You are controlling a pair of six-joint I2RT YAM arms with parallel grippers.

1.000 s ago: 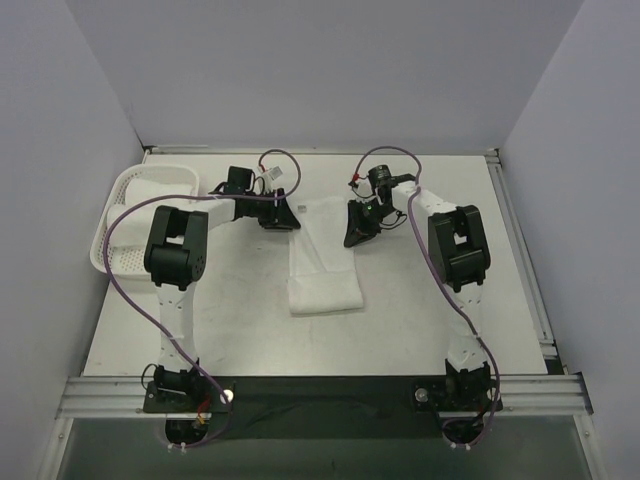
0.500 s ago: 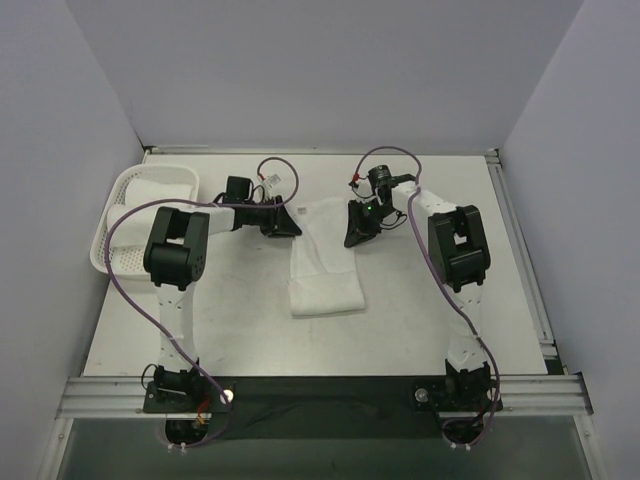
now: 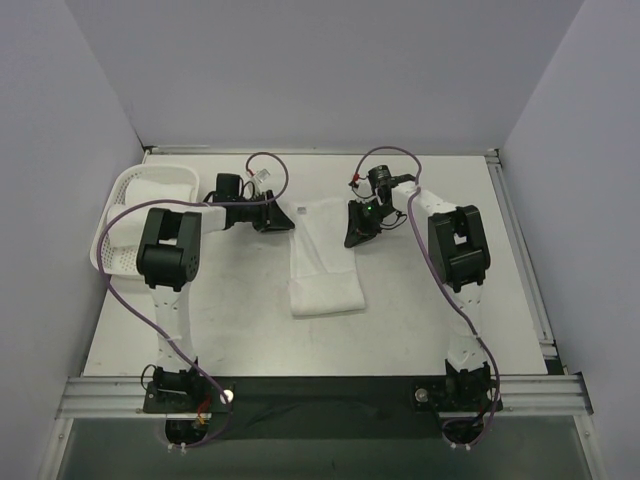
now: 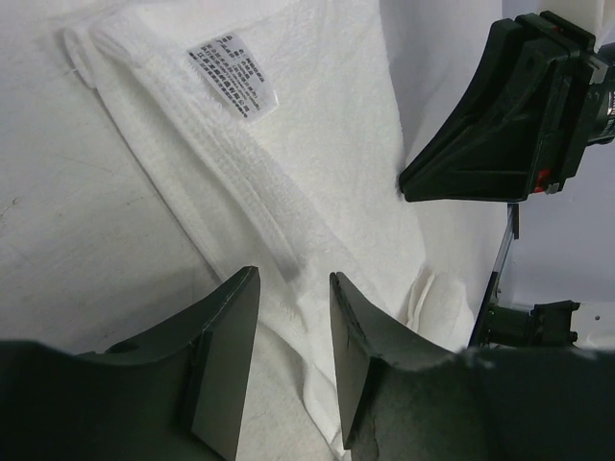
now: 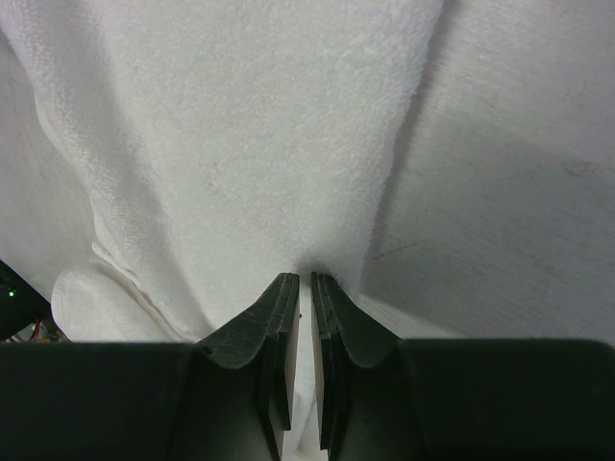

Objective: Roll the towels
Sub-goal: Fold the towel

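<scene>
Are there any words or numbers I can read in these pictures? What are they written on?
Small white label on the towel, near its corner: several lines of tiny dark print, too small and blurred to read.
No other words, numbers, brands or signs show in any view.

Top cam looks down from behind the bases over the whole table; both wrist cams sit close over the same towel, left facing past its fingers toward the right gripper, right down its own.
</scene>
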